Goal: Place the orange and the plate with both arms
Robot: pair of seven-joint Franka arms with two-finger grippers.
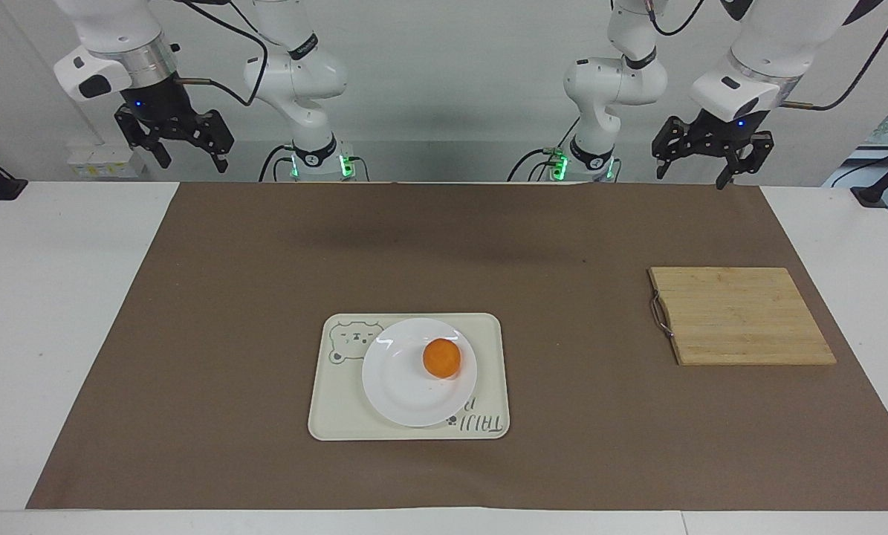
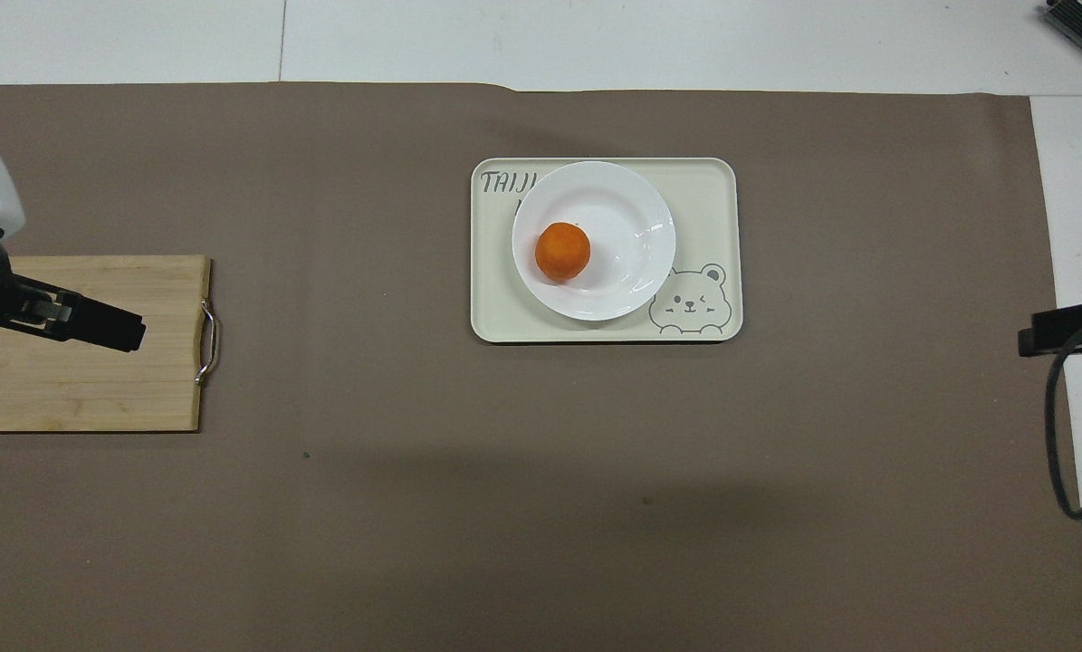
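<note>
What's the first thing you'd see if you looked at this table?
The bright orange pops out first, sitting on a shiny white plate on a cream tray with a bear drawing. A wooden cutting board lies toward the left arm's end of the table.

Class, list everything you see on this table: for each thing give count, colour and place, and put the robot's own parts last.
orange: one, bright orange, on the plate
plate: one, white, on the tray
tray: one, cream with a bear drawing, mid-mat
cutting board: one, light wood, toward the left arm's end
mat: one, brown, covering the table
table: one, white
left claw: one, black, open, raised, waiting
right claw: one, black, open, raised, waiting
</note>
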